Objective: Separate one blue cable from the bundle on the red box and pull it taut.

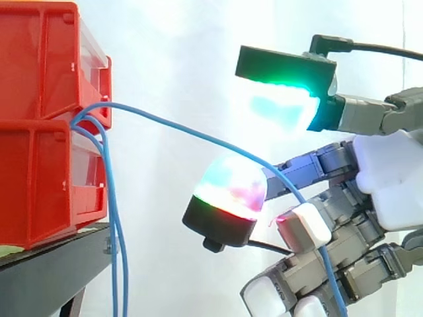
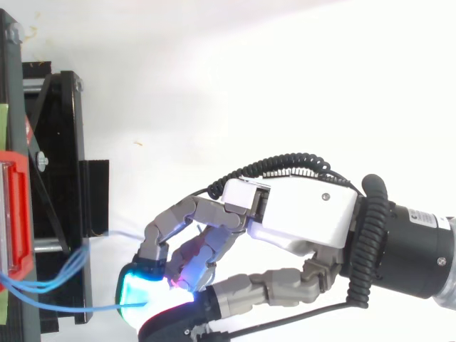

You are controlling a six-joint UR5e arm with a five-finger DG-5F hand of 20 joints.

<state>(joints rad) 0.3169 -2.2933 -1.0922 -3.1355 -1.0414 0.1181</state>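
Observation:
Two stacked red bins (image 1: pixel 39 72) stand at the left on a black stand (image 1: pixel 53 267). Blue cables come out between the bins. The rest of the bundle (image 1: pixel 114 238) hangs straight down past the stand's edge. One blue cable (image 1: pixel 198 137) leaves the bundle and runs right in a gentle downward arc to my hand (image 1: pixel 390 185). It passes between my curled fingers and drops out below them. From above, the same cable (image 2: pixel 71 308) leads from the red bin (image 2: pixel 18 214) to the glowing fingertips of my hand (image 2: pixel 299 214).
The black stand's frame (image 2: pixel 60 142) juts out beside the bins, close to my fingertips. A white curtain hangs behind everything. Between the bins and my hand is open air, crossed only by the one cable.

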